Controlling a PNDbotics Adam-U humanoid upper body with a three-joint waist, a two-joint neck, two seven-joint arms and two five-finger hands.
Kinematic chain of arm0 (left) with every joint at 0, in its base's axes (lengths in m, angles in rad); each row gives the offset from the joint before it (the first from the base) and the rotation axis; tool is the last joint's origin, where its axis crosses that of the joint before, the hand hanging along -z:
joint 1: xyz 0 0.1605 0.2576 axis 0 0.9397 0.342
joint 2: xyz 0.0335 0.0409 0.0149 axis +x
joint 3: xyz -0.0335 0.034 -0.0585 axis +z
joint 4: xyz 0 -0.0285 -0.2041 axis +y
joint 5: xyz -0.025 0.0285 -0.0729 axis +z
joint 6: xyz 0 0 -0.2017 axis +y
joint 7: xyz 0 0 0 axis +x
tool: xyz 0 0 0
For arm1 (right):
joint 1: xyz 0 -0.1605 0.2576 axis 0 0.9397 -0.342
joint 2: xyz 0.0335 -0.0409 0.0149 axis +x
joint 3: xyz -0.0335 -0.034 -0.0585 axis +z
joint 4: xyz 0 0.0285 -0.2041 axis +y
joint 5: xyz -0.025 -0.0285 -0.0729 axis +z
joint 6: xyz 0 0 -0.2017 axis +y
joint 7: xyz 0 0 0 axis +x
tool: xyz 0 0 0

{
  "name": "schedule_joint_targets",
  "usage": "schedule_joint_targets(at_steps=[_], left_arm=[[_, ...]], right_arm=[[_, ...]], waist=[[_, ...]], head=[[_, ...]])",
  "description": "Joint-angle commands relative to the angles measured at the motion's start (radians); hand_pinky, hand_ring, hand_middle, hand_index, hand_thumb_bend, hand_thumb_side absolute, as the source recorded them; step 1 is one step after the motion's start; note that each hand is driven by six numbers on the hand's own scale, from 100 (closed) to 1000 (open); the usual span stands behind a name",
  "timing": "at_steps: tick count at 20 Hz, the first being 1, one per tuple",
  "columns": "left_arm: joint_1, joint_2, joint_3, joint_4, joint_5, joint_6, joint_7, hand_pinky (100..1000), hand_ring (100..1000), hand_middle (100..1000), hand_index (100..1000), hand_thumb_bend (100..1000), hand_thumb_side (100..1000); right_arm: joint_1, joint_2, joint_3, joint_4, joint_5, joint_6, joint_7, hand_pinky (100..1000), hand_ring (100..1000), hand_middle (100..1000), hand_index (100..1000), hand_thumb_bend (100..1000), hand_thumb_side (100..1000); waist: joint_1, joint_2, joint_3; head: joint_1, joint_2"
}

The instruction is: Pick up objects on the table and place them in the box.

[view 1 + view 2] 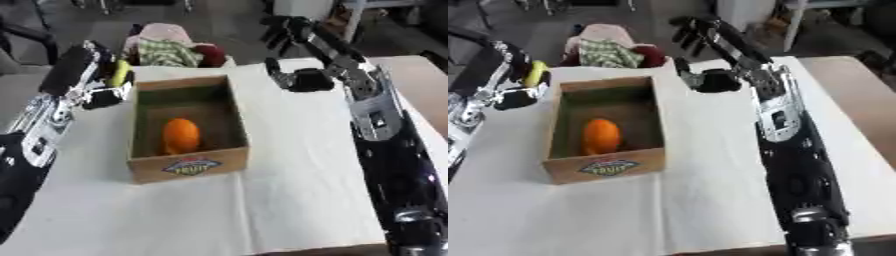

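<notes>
Orange fruit (180, 135) in box (187, 166), left hand (92, 75) holding yellow object (119, 73)

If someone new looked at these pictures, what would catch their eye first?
Probably the orange fruit lying inside the open cardboard box at the table's middle. Next, the left hand beside the box's far left corner holding something yellow, and the right hand open past the far edge.

Two arms, mostly black shells with silver metal joints. Right arm (385, 130): glossy black forearm casing at near right, silver bracket section toward the wrist with small dark holes and screws, black robot hand (289, 30) with dark fingers at far end. Left arm (39, 135): black casing, silver-grey linkage, left robot hand (87, 70) black with silver parts.
</notes>
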Motion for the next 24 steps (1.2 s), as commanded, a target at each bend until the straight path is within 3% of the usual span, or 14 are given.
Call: schedule_joint_targets(at_steps=[1,3,4,5,6,7,8,12,14,16,24], left_arm=[[-0.014,0.008,-0.042,-0.018,0.055,-0.044,-0.051,609,334,301,422,151,227],[-0.008,0.004,-0.063,-0.005,0.081,-0.072,-0.087,619,357,332,446,220,234],[-0.006,0.002,-0.068,0.002,0.089,-0.083,-0.105,634,395,383,484,303,253],[-0.005,-0.001,-0.071,0.009,0.091,-0.093,-0.124,637,404,395,491,324,259],[-0.003,-0.002,-0.07,0.015,0.089,-0.099,-0.143,655,456,450,533,425,284],[-0.001,-0.004,-0.066,0.02,0.086,-0.103,-0.162,663,472,467,552,453,290],[0.0,-0.004,-0.063,0.023,0.081,-0.105,-0.181,704,564,561,660,585,309],[0.005,-0.005,-0.031,0.031,0.077,-0.084,-0.227,793,714,727,790,771,279],[0.011,-0.004,-0.006,0.017,0.098,-0.063,-0.208,811,729,739,795,758,326],[0.02,-0.003,0.027,-0.021,0.128,-0.04,-0.178,818,720,727,784,714,305],[0.136,-0.006,0.164,-0.228,0.259,0.013,-0.047,823,653,640,722,392,192]], right_arm=[[-0.02,-0.003,0.004,-0.028,-0.011,0.003,0.006,581,690,699,931,100,100],[-0.019,-0.003,0.003,-0.029,-0.013,0.005,0.007,580,689,698,931,100,100],[-0.018,-0.003,0.003,-0.03,-0.014,0.006,0.008,580,689,698,931,100,100],[-0.017,-0.003,0.003,-0.03,-0.014,0.007,0.009,580,689,698,931,100,100],[-0.016,-0.003,0.003,-0.031,-0.014,0.007,0.011,579,689,697,931,100,100],[-0.015,-0.003,0.003,-0.031,-0.015,0.007,0.011,579,689,697,931,100,100],[-0.014,-0.003,0.003,-0.031,-0.015,0.007,0.012,579,689,695,931,100,100],[-0.013,-0.005,0.0,-0.03,-0.015,0.01,0.012,579,689,695,931,100,100],[-0.013,-0.006,0.0,-0.027,-0.013,0.009,0.012,578,689,694,931,100,100],[-0.011,-0.008,-0.002,-0.026,-0.013,0.01,0.011,577,688,693,931,100,100],[0.001,-0.021,-0.007,-0.027,-0.015,0.014,0.014,576,687,692,924,100,100]], waist=[[0.004,-0.014,-0.003],[0.004,-0.013,-0.006],[0.005,-0.013,-0.006],[0.005,-0.013,-0.006],[0.005,-0.013,-0.006],[0.006,-0.013,-0.006],[0.005,-0.013,-0.006],[0.002,-0.013,-0.002],[0.001,-0.012,0.0],[0.002,-0.012,0.002],[0.009,-0.008,0.025]], head=[[0.003,0.003],[0.004,0.002],[0.005,0.001],[0.005,0.001],[0.005,0.0],[0.005,0.0],[0.003,-0.001],[0.003,-0.002],[0.0,-0.001],[-0.002,-0.002],[-0.016,-0.007]])
